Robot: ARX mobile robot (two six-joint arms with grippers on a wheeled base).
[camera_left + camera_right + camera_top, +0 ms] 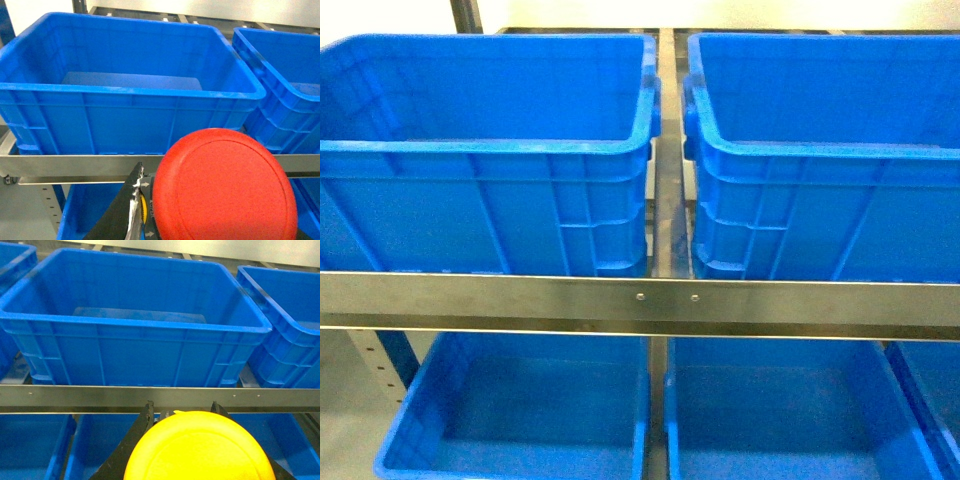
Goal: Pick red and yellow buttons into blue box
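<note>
Left gripper closed on red button, right gripper closed on yellow button.
Both my grippers are just before the shelf rail; blue box behind it.

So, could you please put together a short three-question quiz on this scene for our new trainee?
1. True or false: the red button is already lying inside a blue box.
2. Multiple choice: what does the right pincer carry? A) a green button B) the yellow button C) nothing
3. Short answer: in the head view, what runs across in front of the upper boxes?

Key
1. False; it sits in the left pincer, in front of the box and short of the rail.
2. B
3. A metal rail.
</note>
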